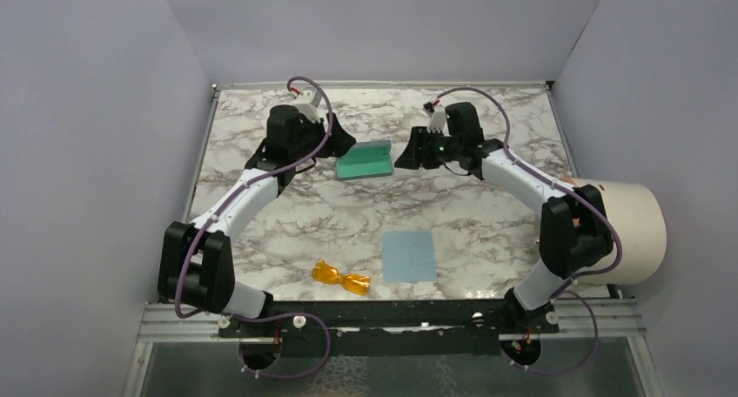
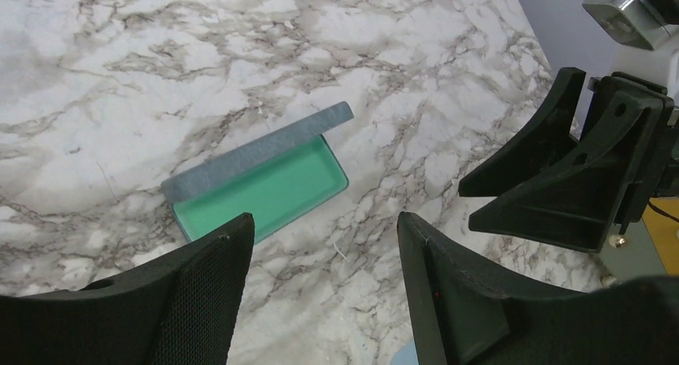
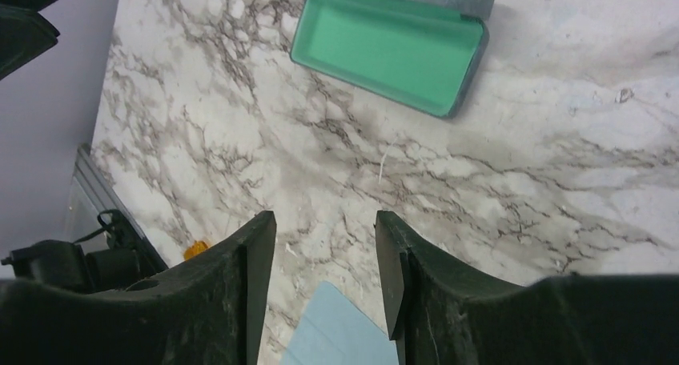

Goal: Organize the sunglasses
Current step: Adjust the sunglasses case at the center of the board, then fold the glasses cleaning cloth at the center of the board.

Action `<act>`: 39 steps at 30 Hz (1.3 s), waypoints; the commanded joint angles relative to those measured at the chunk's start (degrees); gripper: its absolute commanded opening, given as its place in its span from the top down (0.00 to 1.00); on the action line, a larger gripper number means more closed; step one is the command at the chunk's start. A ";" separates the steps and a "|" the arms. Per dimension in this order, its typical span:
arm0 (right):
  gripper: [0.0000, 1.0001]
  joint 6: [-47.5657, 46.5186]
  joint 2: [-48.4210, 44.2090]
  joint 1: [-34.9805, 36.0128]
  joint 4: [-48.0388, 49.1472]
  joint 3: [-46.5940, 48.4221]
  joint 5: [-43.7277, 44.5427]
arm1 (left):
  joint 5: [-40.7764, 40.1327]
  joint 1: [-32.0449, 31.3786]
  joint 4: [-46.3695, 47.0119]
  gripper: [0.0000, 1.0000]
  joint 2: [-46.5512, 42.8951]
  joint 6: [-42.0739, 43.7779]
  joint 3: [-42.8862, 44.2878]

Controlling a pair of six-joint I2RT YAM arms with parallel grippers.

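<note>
One pair of sunglasses point(image 1: 341, 278): folded, orange, lying on the counter point(image 1: 287, 223) right at the near edge, between the two arm bases. Nothing is touching them.
Cloth point(image 1: 409, 256): flat light blue square, just to the right of the sunglasses and a shade farther back, with a gap between them.
Case point(image 1: 364, 164): well apart from the sunglasses, toward the far side. It's open, teal inside facing up, grey lid hinged back along one long edge, nothing inside.
Left arm point(image 1: 235, 205): reaching to the far side, its tip just left of the case.
Left jaws: spread wide and holding nothing. The wrist view shows only marble and the case between them.
Right arm point(image 1: 522, 175): reaching in from the other side, its tip just right of the case.
Right jaws: parted too, and bare. A sliver of orange and a corner of the cloth show low in that wrist view.
Step in hand: by my read the case stands ready and the pickup hasn't begun, with both arms at the far end.
Next move: one arm needs to swing to the near edge and drop over the sunglasses with jaws wide. It should pinch the folded frame gently, clear of the cloth, then carry it over and lay it lengthwise in the teal tray.
Watch for: smooth lenses, so a shallow pinch could slip.
</note>
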 commanded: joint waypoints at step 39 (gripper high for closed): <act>0.49 6.57 -25.71 5.01 -23.90 -19.02 20.95 | -18.73 -28.81 -16.98 0.31 -9.17 -7.53 -16.04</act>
